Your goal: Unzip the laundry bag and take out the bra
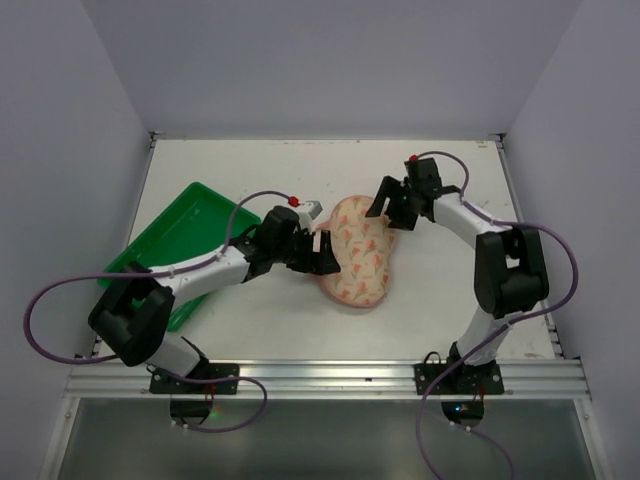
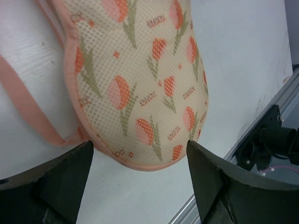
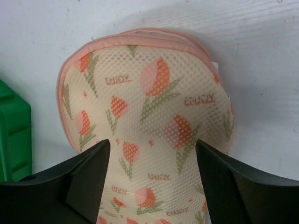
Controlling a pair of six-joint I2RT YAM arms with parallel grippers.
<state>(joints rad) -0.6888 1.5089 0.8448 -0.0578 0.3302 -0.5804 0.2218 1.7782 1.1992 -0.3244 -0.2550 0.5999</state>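
The laundry bag [image 1: 362, 252] is a cream-peach padded pouch with a tulip print and pink edging, lying closed in the middle of the table. The bra is hidden. My left gripper [image 1: 324, 256] is open at the bag's left edge. In the left wrist view its fingers [image 2: 60, 179] stand either side of the bag's rounded near lobe [image 2: 140, 88], and the pink loop strap [image 2: 28, 109] lies to the left. My right gripper [image 1: 393, 212] is open at the bag's far right end. In the right wrist view it [image 3: 152, 179] hovers over the bag's middle [image 3: 149, 112], holding nothing.
A green plastic tray [image 1: 185, 240] lies at the left, under my left arm; its corner shows in the right wrist view [image 3: 14, 135]. White walls close the table on three sides. The metal front rail [image 1: 330, 375] and an arm base [image 2: 268, 142] are near.
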